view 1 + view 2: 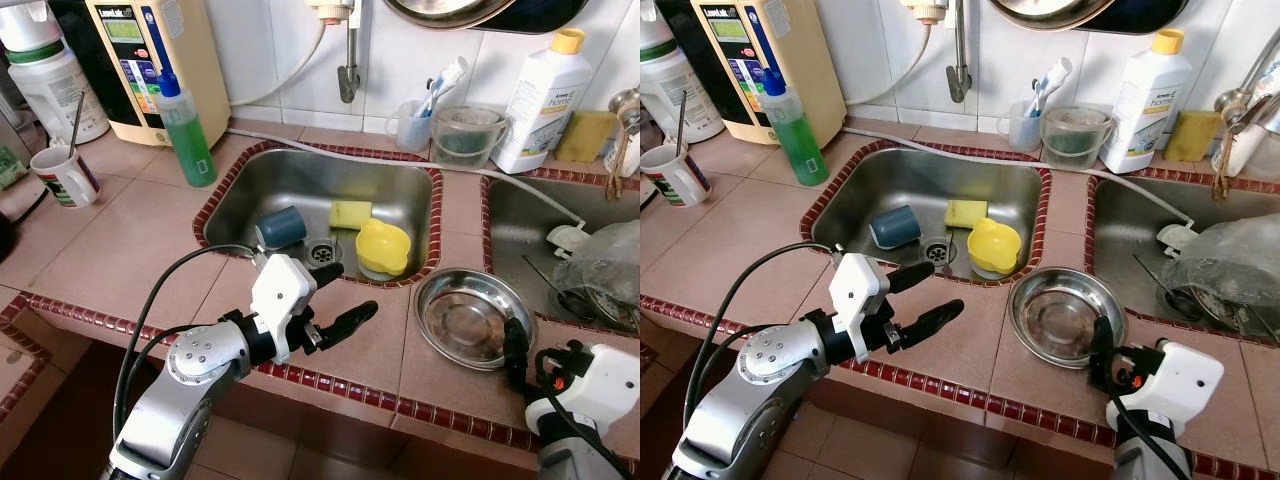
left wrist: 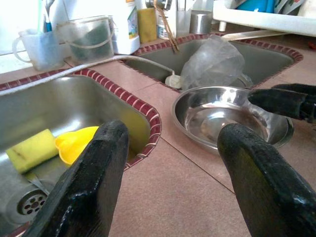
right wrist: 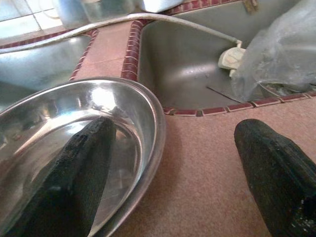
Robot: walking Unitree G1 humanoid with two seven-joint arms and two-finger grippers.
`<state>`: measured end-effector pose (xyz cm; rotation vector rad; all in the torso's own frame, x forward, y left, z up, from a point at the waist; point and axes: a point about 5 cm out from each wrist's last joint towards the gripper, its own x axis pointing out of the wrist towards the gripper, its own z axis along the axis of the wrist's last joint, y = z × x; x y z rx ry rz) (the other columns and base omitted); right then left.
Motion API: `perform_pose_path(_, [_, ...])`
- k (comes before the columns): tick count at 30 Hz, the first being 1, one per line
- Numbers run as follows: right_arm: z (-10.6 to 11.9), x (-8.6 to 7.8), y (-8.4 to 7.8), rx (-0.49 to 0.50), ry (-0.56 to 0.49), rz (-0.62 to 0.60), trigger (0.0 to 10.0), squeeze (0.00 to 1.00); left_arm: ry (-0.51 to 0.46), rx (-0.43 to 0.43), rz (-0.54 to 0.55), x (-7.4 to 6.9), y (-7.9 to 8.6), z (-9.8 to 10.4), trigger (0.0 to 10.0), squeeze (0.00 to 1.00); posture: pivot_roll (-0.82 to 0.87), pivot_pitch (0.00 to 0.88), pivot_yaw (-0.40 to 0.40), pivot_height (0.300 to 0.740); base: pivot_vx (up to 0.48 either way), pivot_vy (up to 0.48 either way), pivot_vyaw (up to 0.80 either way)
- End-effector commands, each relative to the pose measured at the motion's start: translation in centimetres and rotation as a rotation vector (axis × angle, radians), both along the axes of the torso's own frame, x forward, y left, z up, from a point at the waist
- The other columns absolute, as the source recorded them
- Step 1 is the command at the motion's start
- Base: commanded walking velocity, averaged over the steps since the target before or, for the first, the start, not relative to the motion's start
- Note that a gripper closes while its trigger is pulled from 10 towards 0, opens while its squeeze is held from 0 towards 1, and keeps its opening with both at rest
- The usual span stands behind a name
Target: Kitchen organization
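Observation:
A round steel bowl (image 1: 470, 318) sits on the tiled counter between the two sinks. My right gripper (image 3: 173, 132) is open at the bowl's near right rim, one finger (image 3: 84, 163) over the inside and the other (image 3: 276, 158) over the counter outside. My left gripper (image 1: 352, 290) is open and holds nothing, hovering above the counter in front of the left sink (image 1: 300, 180). In that sink lie a blue cup (image 1: 280, 227) on its side, a yellow sponge (image 1: 350, 213) and a yellow plastic cup (image 1: 383, 247).
A green soap bottle (image 1: 187, 135), a mug with a spoon (image 1: 65, 175) and a water purifier (image 1: 150, 60) stand at the left. A toothbrush cup (image 1: 412, 122), clear jug (image 1: 468, 135) and white detergent bottle (image 1: 535, 95) line the back. The right sink holds a plastic bag (image 1: 605, 265).

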<state>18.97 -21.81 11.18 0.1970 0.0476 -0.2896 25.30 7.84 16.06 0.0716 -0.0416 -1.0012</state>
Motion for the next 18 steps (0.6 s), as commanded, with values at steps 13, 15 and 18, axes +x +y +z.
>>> perform_pose_path(13, [0.7, 3.1, -1.7, -0.085, 0.013, 0.102, 10.0, 0.00, 0.007, -0.001, -0.076, -0.9, -0.3, 0.5, 10.0, 0.00, -0.14, 0.097, 0.073, 0.740, 0.000, 0.000, 0.00])
perform_pose_path(15, [0.9, 3.6, -1.6, -0.067, 0.006, 0.131, 10.0, 0.00, 0.003, 0.001, -0.073, -1.0, -0.2, 0.6, 10.0, 0.00, -0.14, 0.101, 0.070, 0.740, 0.000, 0.000, 0.00])
perform_pose_path(18, [0.7, 4.0, -1.5, -0.056, 0.018, 0.154, 10.0, 0.00, 0.003, 0.001, -0.060, -0.9, -0.1, 0.6, 10.0, 0.00, -0.13, 0.104, 0.065, 0.740, 0.000, 0.000, 0.00])
